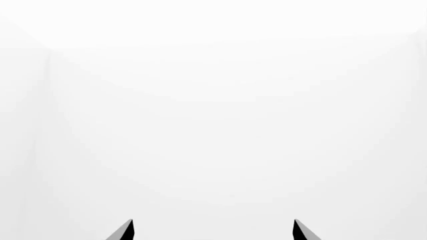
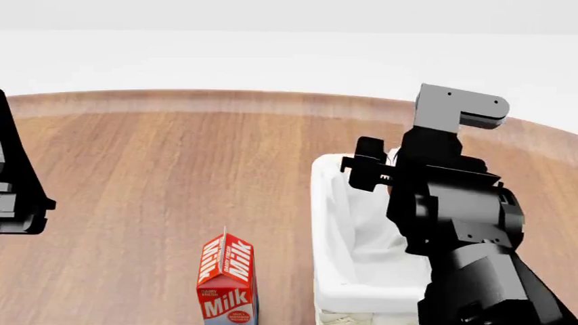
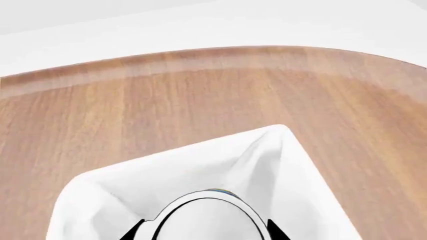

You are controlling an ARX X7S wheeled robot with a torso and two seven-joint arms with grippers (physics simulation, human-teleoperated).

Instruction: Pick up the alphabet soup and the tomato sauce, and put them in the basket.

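The basket (image 2: pixel 361 295), whitish with a white cloth liner, stands on the wooden table at the right of the head view. My right gripper (image 2: pixel 366 169) hangs over it. In the right wrist view the gripper (image 3: pixel 205 231) is shut on a can with a silver top (image 3: pixel 207 220). A thin blue and yellow edge marks it as the alphabet soup, held above the basket's liner (image 3: pixel 133 175). My left gripper (image 1: pixel 213 231) is open and empty and faces only white. The left arm (image 2: pixel 18 196) shows at the head view's left edge. The tomato sauce is out of view.
A red and white milk carton (image 2: pixel 227 284) stands upright on the table left of the basket. The round wooden table's far edge (image 2: pixel 271 101) curves across the back, with white floor beyond.
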